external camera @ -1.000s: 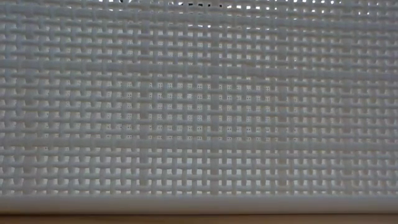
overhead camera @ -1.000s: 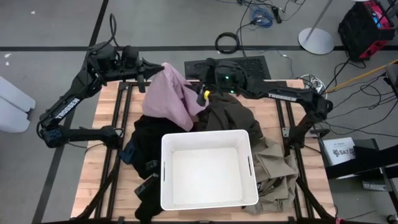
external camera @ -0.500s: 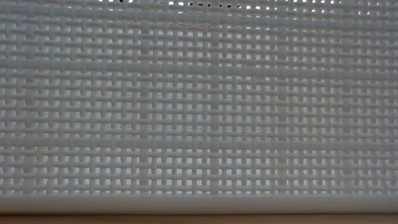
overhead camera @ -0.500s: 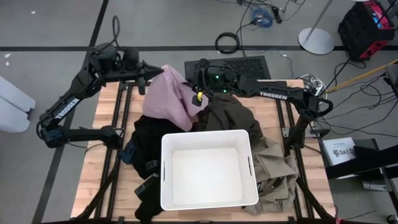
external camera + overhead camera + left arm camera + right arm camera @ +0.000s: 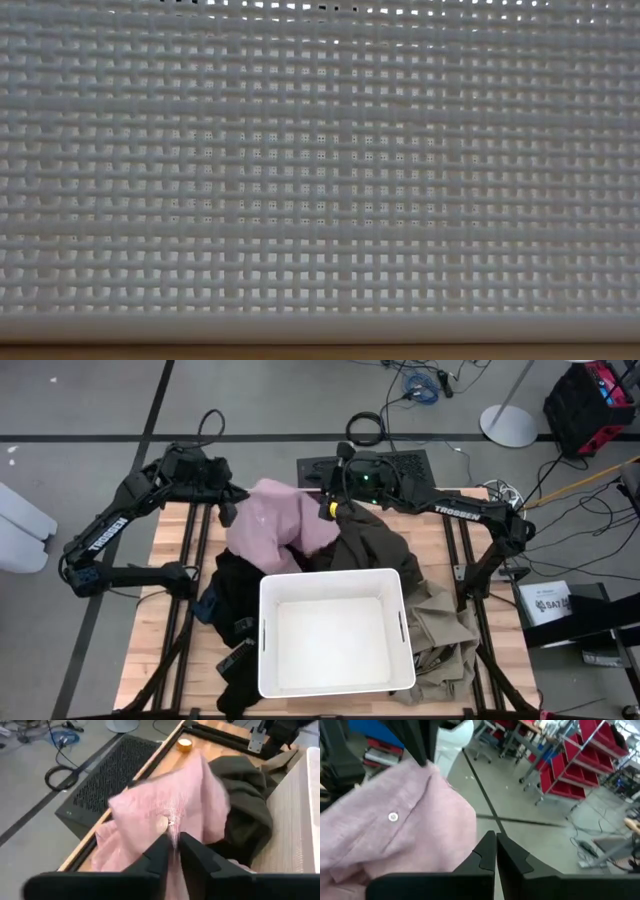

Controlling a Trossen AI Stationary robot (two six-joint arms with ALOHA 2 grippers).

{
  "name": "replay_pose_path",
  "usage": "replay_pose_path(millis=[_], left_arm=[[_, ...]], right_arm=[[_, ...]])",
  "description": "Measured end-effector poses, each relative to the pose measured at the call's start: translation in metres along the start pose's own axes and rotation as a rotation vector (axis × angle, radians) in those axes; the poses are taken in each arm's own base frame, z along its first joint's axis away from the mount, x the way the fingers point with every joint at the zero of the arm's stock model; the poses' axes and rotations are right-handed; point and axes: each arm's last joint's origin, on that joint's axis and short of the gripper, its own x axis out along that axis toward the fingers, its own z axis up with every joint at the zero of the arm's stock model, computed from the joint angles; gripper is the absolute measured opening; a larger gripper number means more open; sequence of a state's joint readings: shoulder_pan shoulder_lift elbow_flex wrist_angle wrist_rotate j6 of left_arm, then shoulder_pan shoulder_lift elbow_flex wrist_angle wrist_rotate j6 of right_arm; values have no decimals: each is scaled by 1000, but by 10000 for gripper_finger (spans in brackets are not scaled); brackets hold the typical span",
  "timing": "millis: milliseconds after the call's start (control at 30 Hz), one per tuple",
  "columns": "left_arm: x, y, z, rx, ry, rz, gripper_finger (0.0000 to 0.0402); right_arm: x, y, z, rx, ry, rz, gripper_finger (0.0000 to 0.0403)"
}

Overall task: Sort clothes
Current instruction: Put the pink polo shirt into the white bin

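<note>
Since the earlier frame, the pale pink garment (image 5: 278, 525) is being held between the two arms, and the left claw (image 5: 226, 500) is being lowered. The garment is being held up above the far-centre of the tabletop (image 5: 168, 575), over the dark olive-green garment (image 5: 365, 548). The right claw (image 5: 331, 508) is being kept fully closed at the garment's right edge; whether cloth is actually pinched there cannot be told from the right wrist view. The left claw is being kept narrow, with pink fabric (image 5: 170, 810) caught between its fingers.

For the step to be done well, it is judged that both grips are to be confirmed before the garment is carried, tension is to be kept even so the button placket is not strained, and the hanging hem is to be lifted clear of the black clothes (image 5: 235, 590) and the white bin (image 5: 337, 580). The khaki-tan garment (image 5: 440, 625) is lying at the near right, untouched.
</note>
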State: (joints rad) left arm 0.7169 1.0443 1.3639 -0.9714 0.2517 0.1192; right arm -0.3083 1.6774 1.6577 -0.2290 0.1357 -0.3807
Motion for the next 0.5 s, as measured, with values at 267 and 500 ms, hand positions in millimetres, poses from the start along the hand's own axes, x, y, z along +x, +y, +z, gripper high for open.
replay_pose_path(millis=[267,500], left_arm=[[37,-5,-42,0,237,-70,170],[49,-5,-57,0,314,-41,220]], right_arm=[[1,4,-9,35,91,35,0],[1,8,-12,76,95,127,44]])
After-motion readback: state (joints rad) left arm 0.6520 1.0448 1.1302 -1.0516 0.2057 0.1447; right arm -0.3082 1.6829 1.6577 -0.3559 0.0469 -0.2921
